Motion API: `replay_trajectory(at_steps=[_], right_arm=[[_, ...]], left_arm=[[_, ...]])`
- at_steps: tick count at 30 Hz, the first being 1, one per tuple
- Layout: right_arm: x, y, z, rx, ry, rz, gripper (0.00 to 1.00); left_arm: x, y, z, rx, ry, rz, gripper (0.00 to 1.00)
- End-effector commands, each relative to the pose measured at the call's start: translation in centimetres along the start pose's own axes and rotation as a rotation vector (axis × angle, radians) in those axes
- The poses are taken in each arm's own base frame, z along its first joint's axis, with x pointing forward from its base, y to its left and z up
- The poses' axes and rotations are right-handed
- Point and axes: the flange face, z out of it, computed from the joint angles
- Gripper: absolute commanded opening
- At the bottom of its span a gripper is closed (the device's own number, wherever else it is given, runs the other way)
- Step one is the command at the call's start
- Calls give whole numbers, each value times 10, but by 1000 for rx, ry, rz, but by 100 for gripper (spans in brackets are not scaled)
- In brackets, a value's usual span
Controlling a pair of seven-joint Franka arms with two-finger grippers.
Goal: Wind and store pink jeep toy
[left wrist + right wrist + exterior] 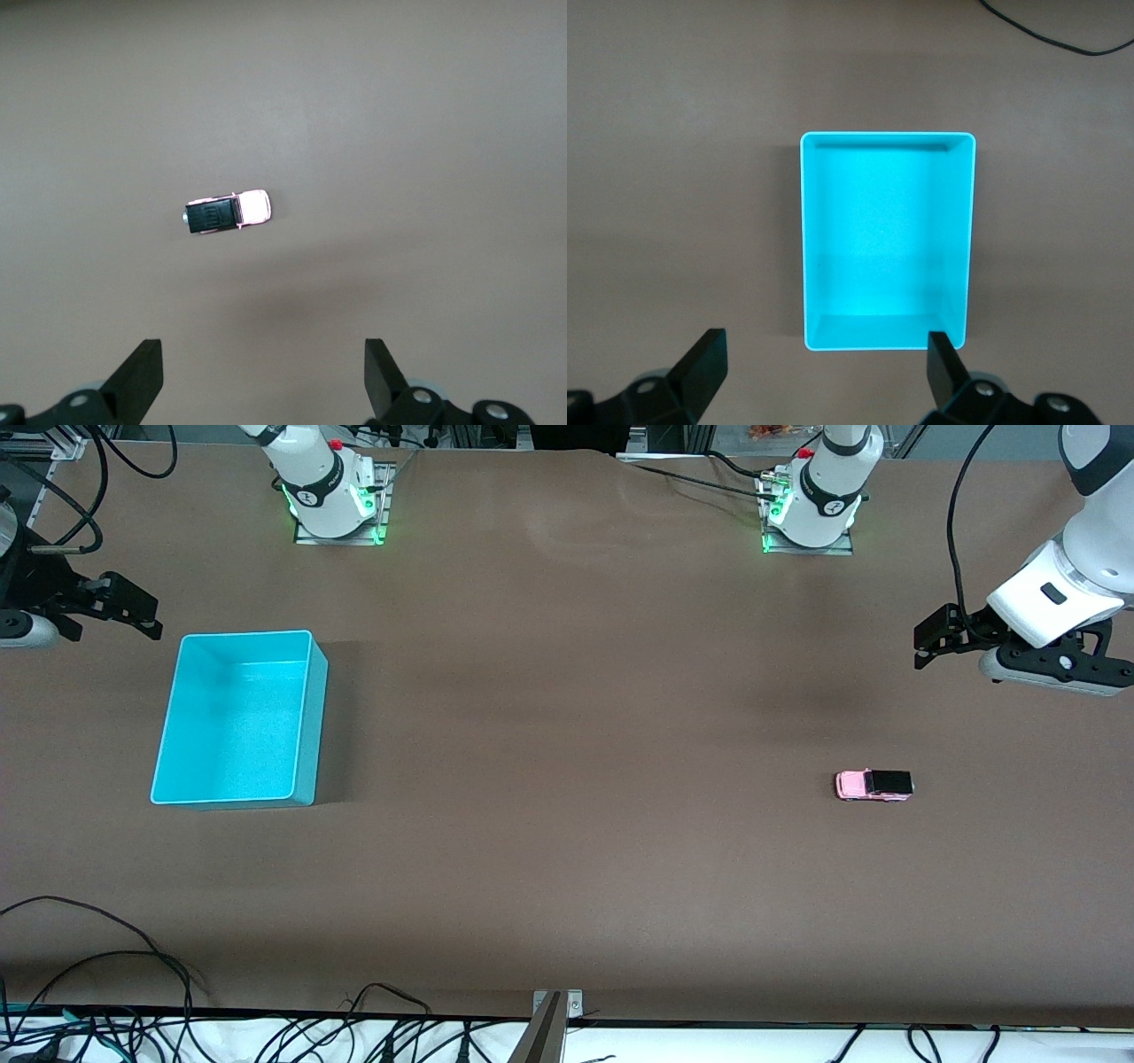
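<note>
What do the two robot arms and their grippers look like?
Both arms are white with black joint rings, red buttons and green-lit bases. The left gripper and the right gripper have black angular fingers. A black cable runs to the left one.

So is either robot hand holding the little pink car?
No. Both the left hand and right hand are open and empty; the pink jeep toy sits alone on the table.

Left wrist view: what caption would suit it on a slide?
Open left hand above the tiny pink jeep toy with a black roof on the brown table.
</note>
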Motion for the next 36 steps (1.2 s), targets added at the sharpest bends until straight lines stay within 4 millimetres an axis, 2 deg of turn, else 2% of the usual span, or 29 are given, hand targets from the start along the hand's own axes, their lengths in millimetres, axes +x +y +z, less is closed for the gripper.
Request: replay_trajectory(at_steps=[1, 6, 36], right_arm=[[0, -1, -3, -17, -7, -8, 100], [-1, 0, -3, -18, -12, -8, 100], [-1, -1, -2, -14, -15, -6, 100]], left_arm=[[0, -8, -4, 9, -29, -20, 100], [0, -15, -2, 9, -33, -34, 100], [0, -12, -3, 9, -31, -23, 100]])
